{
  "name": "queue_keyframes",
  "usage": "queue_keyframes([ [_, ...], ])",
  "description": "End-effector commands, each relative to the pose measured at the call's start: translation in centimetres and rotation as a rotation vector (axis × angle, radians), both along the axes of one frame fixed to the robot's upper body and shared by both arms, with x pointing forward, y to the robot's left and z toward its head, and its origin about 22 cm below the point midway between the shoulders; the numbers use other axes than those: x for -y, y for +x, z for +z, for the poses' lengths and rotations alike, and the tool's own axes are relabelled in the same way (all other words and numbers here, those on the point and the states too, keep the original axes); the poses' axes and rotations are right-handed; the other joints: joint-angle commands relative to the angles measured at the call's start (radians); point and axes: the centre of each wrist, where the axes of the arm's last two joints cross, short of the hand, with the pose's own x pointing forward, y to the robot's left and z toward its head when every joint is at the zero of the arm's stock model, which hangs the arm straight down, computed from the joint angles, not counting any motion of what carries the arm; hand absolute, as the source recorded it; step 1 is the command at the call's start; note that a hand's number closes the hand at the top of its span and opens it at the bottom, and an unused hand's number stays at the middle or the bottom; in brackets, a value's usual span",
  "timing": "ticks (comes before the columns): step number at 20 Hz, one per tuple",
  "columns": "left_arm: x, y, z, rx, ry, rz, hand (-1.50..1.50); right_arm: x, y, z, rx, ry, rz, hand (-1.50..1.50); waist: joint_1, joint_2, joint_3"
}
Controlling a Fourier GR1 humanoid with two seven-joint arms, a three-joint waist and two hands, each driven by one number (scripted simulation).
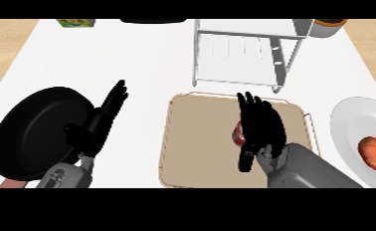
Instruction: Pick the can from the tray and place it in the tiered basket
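Note:
A beige tray (pixel 191 140) lies on the white counter in front of me. On it lies a small red can (pixel 236 134), mostly hidden under my right hand (pixel 263 125). That hand hovers over the can with straight fingers pointing away from me and the thumb hanging toward the near edge; it is open. The white wire tiered basket (pixel 246 51) stands just beyond the tray. My left hand (pixel 103 118) rests open at the left, fingers up, over the rim of a black pan.
The black pan (pixel 37 130) fills the left side. A white plate (pixel 349 125) with an orange food item (pixel 368 150) sits at the right edge. A green-labelled item (pixel 76 23), a dark object (pixel 154 21) and a jar (pixel 327 27) line the far edge.

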Motion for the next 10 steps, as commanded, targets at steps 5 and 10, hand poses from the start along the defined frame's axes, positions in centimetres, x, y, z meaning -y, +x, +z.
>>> queue_keyframes([
  [5, 0.8, -0.1, -0.8, -0.01, -0.004, -0.002, 0.0, -0.5, -0.6, -0.5, -0.047, -0.069, -0.14, -1.5, 0.001, 0.002, 0.0],
  [10, 0.9, -0.5, 0.4, 0.001, 0.006, -0.023, 0.0, 0.2, 0.7, -1.9, -0.063, -0.053, -0.147, -1.5, 0.01, 0.002, 0.001],
])
